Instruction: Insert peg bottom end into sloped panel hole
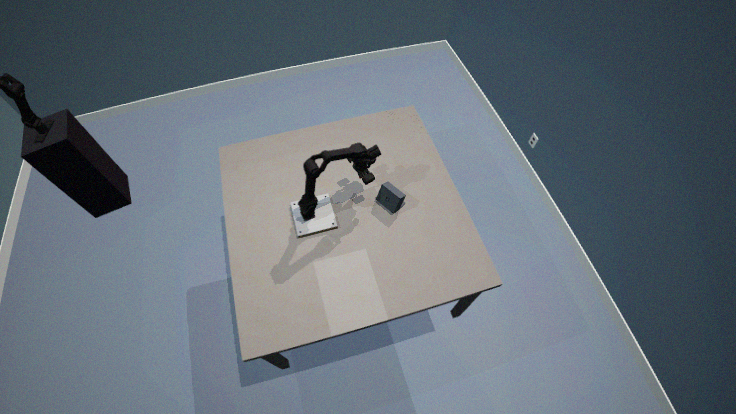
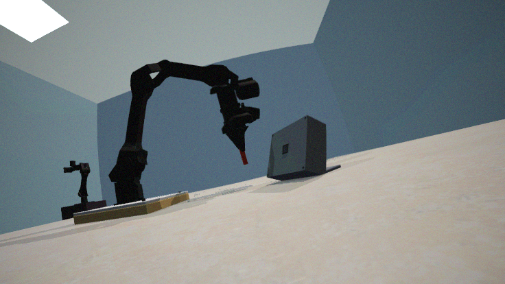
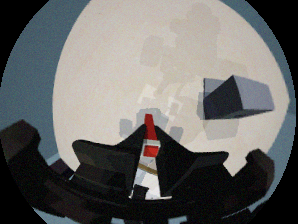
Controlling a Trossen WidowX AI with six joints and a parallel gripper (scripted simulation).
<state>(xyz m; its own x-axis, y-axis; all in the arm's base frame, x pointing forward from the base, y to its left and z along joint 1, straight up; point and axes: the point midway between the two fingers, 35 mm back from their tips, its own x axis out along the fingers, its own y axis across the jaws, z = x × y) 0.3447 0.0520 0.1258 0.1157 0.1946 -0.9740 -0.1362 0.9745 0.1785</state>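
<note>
My gripper (image 2: 241,149) (image 1: 367,178) (image 3: 149,127) is shut on a thin red peg (image 2: 243,157) (image 3: 150,135) and holds it in the air, tilted, its free end pointing down and towards the panel. The grey sloped panel (image 2: 296,148) (image 1: 390,196) (image 3: 234,96) stands on the table to the right of the peg. A small square hole (image 2: 285,148) shows in the panel's face. The peg's tip is well short of the hole and a little lower than it in the exterior view. In the wrist view the panel lies up and to the right of the peg.
The arm's base sits on a white plate (image 1: 314,222) (image 2: 130,208) on the beige table (image 1: 422,257) (image 2: 353,219). A paler rectangle (image 1: 349,290) marks the table near its front edge. A dark box with a second small arm (image 1: 72,162) (image 2: 81,197) stands off the table.
</note>
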